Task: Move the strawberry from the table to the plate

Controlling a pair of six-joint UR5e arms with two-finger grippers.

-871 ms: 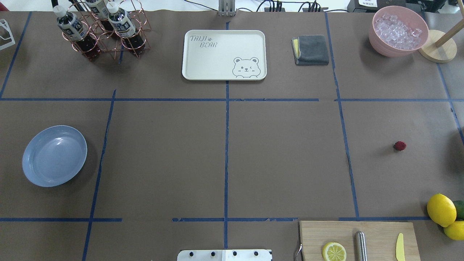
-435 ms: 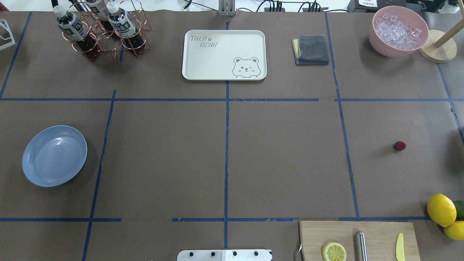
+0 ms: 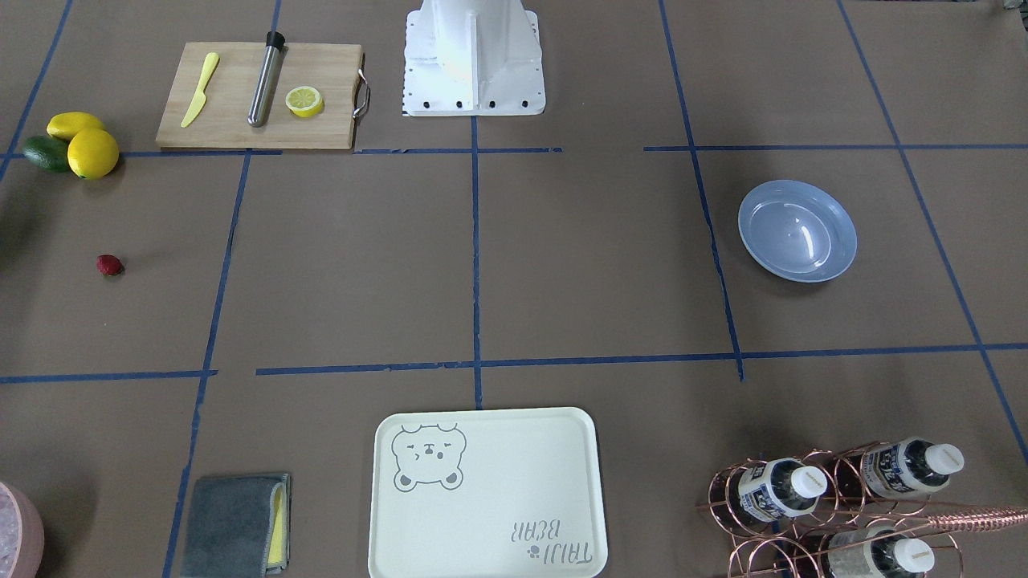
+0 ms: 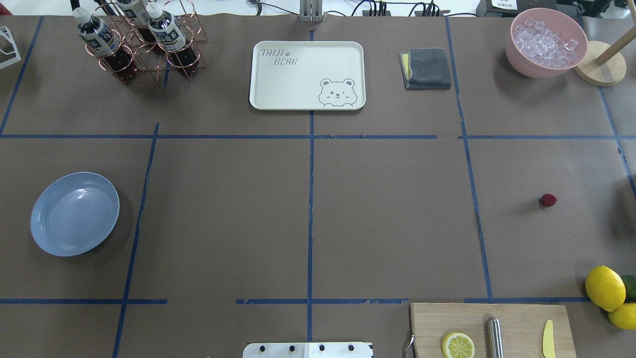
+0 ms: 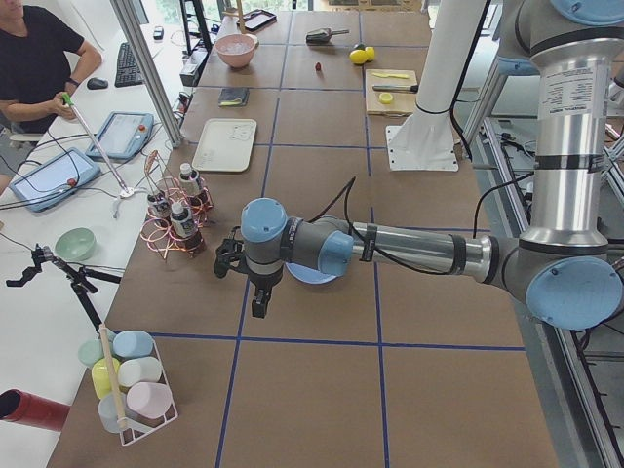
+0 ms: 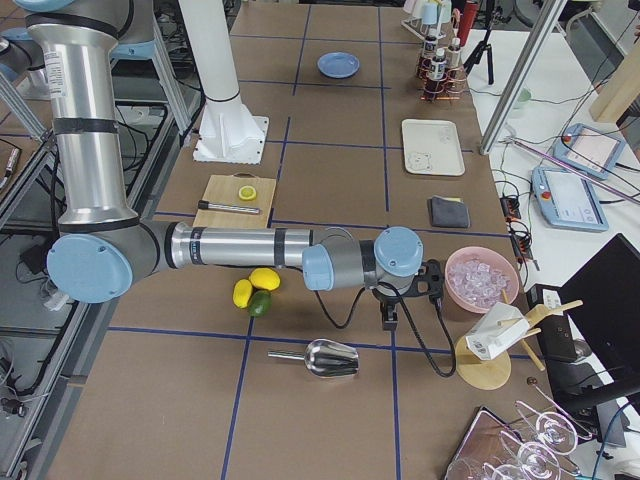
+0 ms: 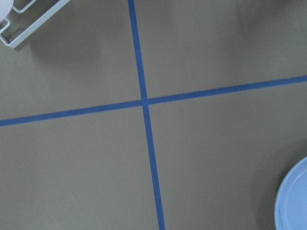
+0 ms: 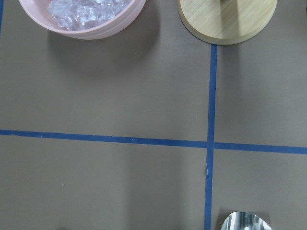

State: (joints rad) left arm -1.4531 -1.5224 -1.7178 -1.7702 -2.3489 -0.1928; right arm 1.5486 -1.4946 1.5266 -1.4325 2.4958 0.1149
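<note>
The strawberry [image 4: 548, 200] lay alone on the table [image 4: 387, 223], on the robot's right, well apart from the lemons [image 4: 604, 287] and touching nothing else. The plate [image 4: 74, 214] sat at the far left without the strawberry, so we judged the task not yet begun. Neither arm showed in the overhead view. The right gripper [image 6: 390, 318] hung near the ice bowl [image 6: 470, 303] and the scoop [image 6: 330, 357]. The left gripper [image 5: 256, 308] hung just beside the plate. Each showed only in a side view, but both pairs of jaws stood apart.

We saw 4 risks.

1. The right wrist camera showed only the ice bowl, a wooden base [image 8: 225, 19] and the scoop. A descent from that pose would miss the strawberry, so the arm would first need to swing inward.
2. The strawberry was tiny, rounded and probably soft. Jaws closing off-centre could flick it across the paper, and a hard squeeze could crush it.
3. The strawberry and plate lay at opposite ends of the table. A long carry on a shallow grip could drop it, and an arm crossing toward the plate could meet the left arm there.
4. The plate was shallow and glossy, so a release from high up could let the strawberry bounce or roll over the rim.
</note>
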